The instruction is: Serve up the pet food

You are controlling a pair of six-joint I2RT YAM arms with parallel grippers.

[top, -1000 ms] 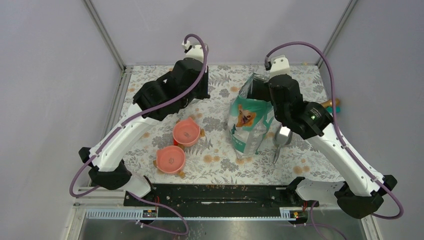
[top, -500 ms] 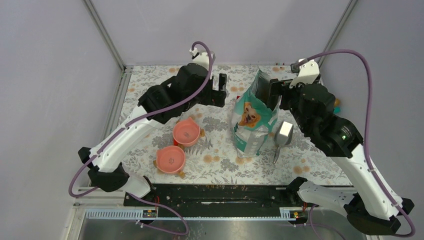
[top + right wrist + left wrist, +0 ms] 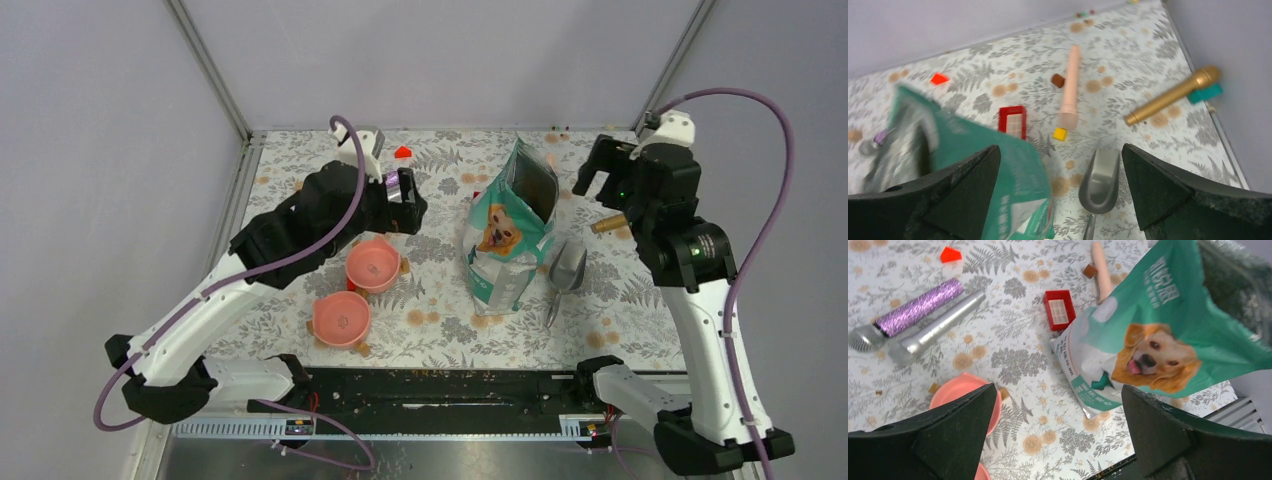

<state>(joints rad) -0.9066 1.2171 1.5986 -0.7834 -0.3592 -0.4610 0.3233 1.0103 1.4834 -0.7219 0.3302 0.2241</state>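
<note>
Food pouch stands upright, top open, on bench.
Left claw and right claw both spread wide, gripping nothing.

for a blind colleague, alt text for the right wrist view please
Open right gripper over a floral table: teal pet food pouch at lower left, metal scoop at bottom centre, red block, pink stick and gold microphone beyond.

Glossy foil pouch, matt metal scoop
</note>
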